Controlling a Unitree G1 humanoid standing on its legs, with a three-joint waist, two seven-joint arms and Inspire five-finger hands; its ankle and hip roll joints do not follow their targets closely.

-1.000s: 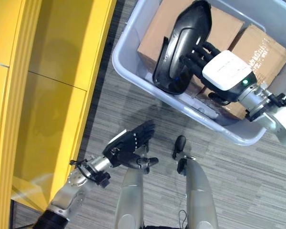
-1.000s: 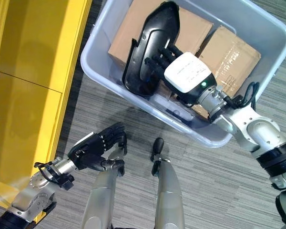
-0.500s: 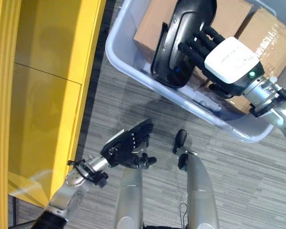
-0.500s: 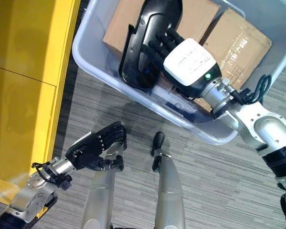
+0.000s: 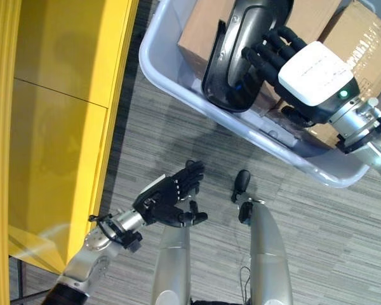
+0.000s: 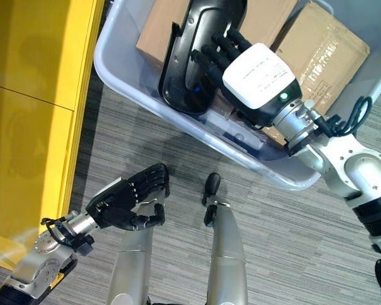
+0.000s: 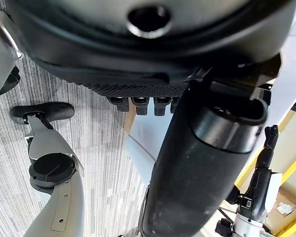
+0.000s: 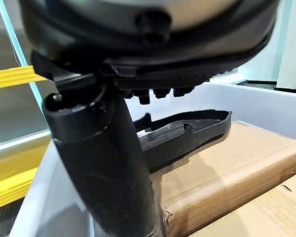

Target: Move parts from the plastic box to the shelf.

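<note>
**Black part not yet gripped in the plastic box**

The black moulded part (image 6: 193, 54) lies on the cardboard boxes (image 6: 320, 54) inside the grey plastic box (image 5: 171, 76), the right hand (image 6: 232, 60) open above it. The left hand (image 6: 124, 203) hangs relaxed and empty over the carpet, beside the yellow shelf (image 5: 57, 127)

Bright, even overhead light (soft sheen on yellow shelf (image 5: 63, 127)), wrist-cam foregrnd blurred.
</note>
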